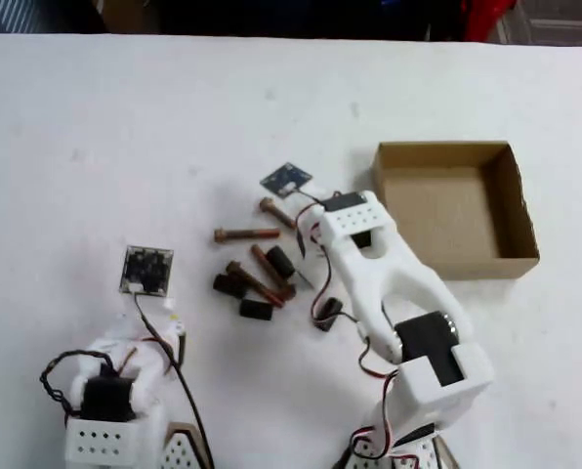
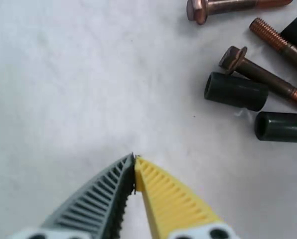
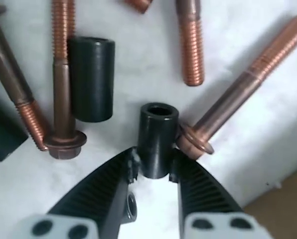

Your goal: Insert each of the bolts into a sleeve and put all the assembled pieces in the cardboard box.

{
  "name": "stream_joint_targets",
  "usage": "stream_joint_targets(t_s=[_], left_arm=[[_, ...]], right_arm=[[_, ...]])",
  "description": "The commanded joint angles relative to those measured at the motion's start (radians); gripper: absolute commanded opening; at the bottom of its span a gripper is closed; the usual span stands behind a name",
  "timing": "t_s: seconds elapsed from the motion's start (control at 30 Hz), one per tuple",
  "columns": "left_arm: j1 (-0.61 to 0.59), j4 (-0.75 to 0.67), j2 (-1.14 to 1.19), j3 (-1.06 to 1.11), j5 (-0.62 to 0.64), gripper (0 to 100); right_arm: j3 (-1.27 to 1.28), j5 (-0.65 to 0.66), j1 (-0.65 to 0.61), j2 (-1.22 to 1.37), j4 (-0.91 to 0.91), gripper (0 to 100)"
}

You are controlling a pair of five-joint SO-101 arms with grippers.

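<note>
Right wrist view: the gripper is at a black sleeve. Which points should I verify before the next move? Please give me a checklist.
1. Right gripper has a finger on each side of the short black cylindrical sleeve: ok.
2. Sleeve bore is open, with no bolt inside: ok.
3. Sleeve is free of its neighbours: not ok. The flanged head of a copper-coloured bolt lies against it.
4. Sleeve is lifted off the white table: cannot tell.
5. Left gripper is shut, holding nothing, over bare table: ok.
6. Brown cardboard box is empty and ready for pieces: ok.
</note>
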Motion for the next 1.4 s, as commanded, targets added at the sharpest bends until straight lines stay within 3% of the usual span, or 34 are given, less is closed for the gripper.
stream_joint_targets(t_s=[0.0, 0.33, 0.83, 1.07, 1.37], left_arm=[[-0.012, 0.008, 0.001, 0.002, 0.003, 2], [-0.012, 0.008, 0.001, 0.002, 0.003, 2], [-0.012, 0.008, 0.001, 0.002, 0.003, 2], [-0.012, 0.008, 0.001, 0.002, 0.003, 2], [-0.012, 0.008, 0.001, 0.002, 0.003, 2]], right_arm=[[-0.035, 0.015, 0.007, -0.004, -0.030, 14.9], [-0.026, 0.015, 0.007, -0.004, -0.031, 1.5], [0.012, 0.074, -0.094, -0.030, 0.018, 2.8], [0.005, 0.072, -0.102, -0.038, 0.019, 14.7], [-0.051, 0.072, -0.102, -0.038, -0.002, 10.9]])
